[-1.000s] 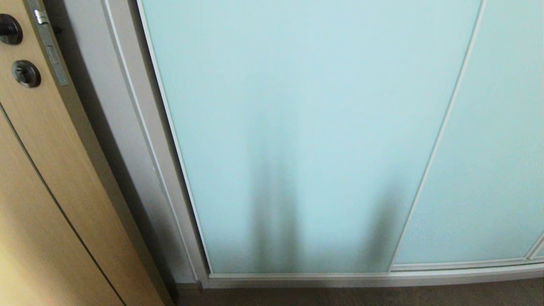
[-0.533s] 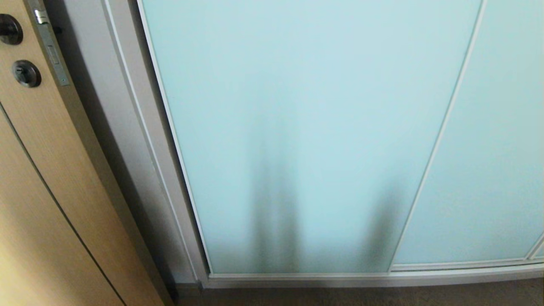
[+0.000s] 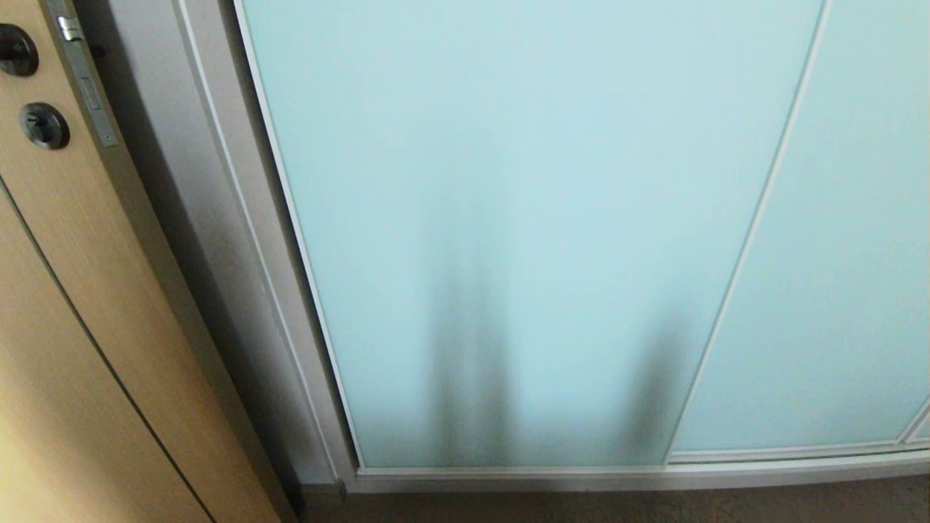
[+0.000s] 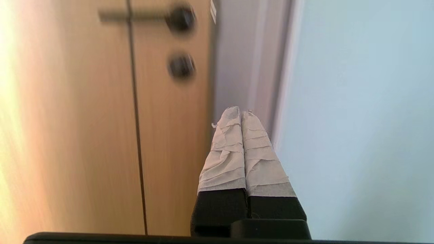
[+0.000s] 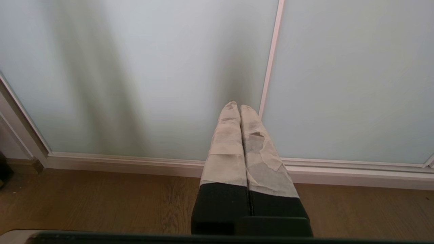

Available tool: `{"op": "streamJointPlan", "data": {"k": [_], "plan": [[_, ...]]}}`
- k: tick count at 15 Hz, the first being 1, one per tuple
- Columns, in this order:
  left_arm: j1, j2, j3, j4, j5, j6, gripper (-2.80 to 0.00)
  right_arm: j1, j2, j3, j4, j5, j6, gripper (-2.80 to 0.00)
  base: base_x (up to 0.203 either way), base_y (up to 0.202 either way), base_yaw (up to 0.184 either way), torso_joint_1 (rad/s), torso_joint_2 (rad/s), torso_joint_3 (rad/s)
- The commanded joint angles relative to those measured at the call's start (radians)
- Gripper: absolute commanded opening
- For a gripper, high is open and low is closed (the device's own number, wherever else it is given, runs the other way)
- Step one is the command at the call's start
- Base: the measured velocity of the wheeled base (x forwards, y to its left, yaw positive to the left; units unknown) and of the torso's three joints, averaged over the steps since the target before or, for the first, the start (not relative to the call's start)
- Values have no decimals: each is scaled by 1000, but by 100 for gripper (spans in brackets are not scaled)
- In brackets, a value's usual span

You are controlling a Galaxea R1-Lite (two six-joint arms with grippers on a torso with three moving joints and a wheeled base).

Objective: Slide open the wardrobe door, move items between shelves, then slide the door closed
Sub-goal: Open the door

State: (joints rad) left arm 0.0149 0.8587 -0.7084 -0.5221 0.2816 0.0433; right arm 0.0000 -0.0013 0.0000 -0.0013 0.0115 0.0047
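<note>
We stand close before the sliding wardrobe door [image 3: 508,218], a tall pale aqua frosted-glass panel with a thin silvery-white metal frame, and it is fully shut. In the head view it fills the middle, and its left frame edge runs from about 11 o'clock down to 7 o'clock. At 9 o'clock is the light oak door with black round fittings [image 3: 51,305]. The cushions and the shelves are hidden behind the glass; we see only dark shadows low in the panel.

Our left gripper [image 4: 241,115] has its two tape-wrapped fingers pressed together and holds nothing. In its wrist view it points at the grey jamb [image 4: 244,67], between the oak door and the edge of the aqua panel, and we cannot tell if it touches. Our right gripper [image 5: 236,106] is also closed and empty, low before the glass, near the thin vertical frame strip [image 5: 269,67] and above the wooden floor [image 5: 101,200].

We judge the step is to start the opening. To do it well, we should put the closed left fingertips against the frame edge of the panel, not on the glass, and push along the track, steady and level.
</note>
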Motion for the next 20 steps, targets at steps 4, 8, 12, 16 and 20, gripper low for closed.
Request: {"op": "streamJointPlan", "data": {"k": [4,8,12,16,20], "plan": [[0,413,-58,-357,48,33,-280,0,0,1,0,1,0,-280,0,0,0,0,0,0],[-7,531,-134,-395,37,28,-280,0,0,0,0,1,0,-280,0,0,0,0,0,0],[-9,675,-173,-454,17,25,-280,0,0,2,0,1,0,-280,0,0,0,0,0,0],[-17,800,-210,-524,16,26,-280,0,0,0,0,1,0,-280,0,0,0,0,0,0],[-36,874,-270,-530,15,29,-280,0,0,2,0,1,0,-280,0,0,0,0,0,0]]}}
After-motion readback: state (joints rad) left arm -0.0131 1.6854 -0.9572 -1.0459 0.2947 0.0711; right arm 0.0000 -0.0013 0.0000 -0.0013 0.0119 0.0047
